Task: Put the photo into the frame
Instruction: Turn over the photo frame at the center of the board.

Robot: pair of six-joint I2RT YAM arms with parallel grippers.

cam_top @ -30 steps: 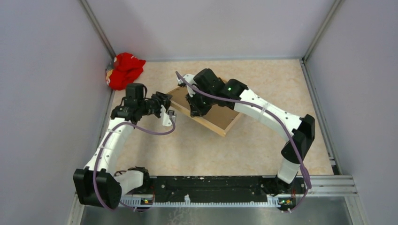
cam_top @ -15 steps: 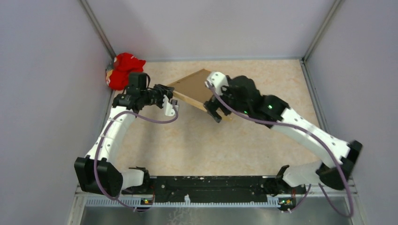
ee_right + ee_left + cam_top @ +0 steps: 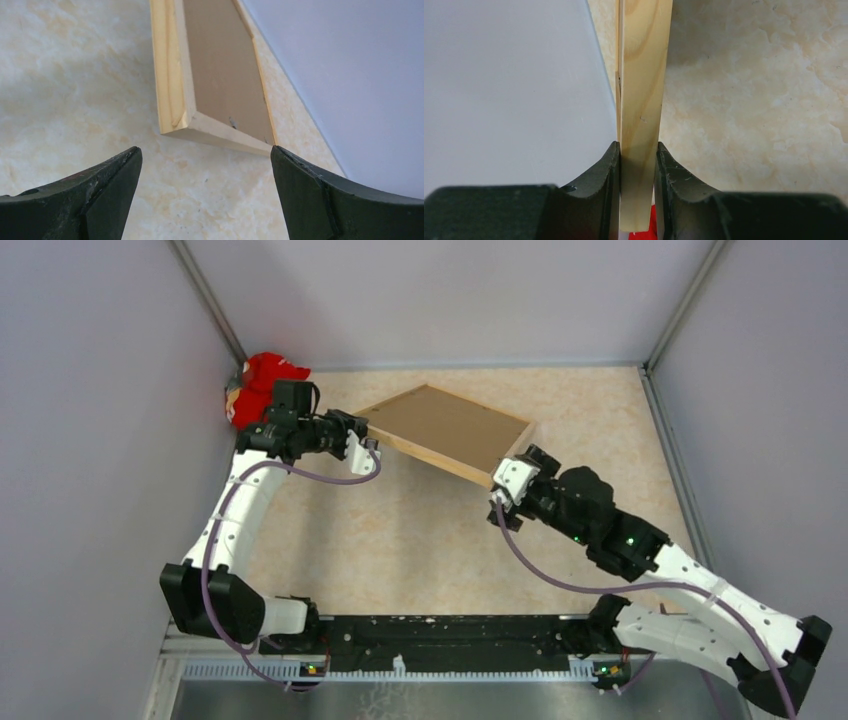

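Clearance about the frame [image 3: 445,430]: bare tabletop [image 3: 420,540] on its near side lies open; the left gripper [image 3: 362,442] clamps its left corner, a red cloth [image 3: 262,388] just beyond; the right gripper [image 3: 204,150], jaws spread, faces its near right corner; the back wall [image 3: 450,300] stands near behind

- Red bundle [image 3: 265,388] (cloth, by its folds) in the far left corner, against the grey wall [image 3: 100,390].
- Beige marbled tabletop [image 3: 420,540], silver rail [image 3: 715,623] at its near edge.
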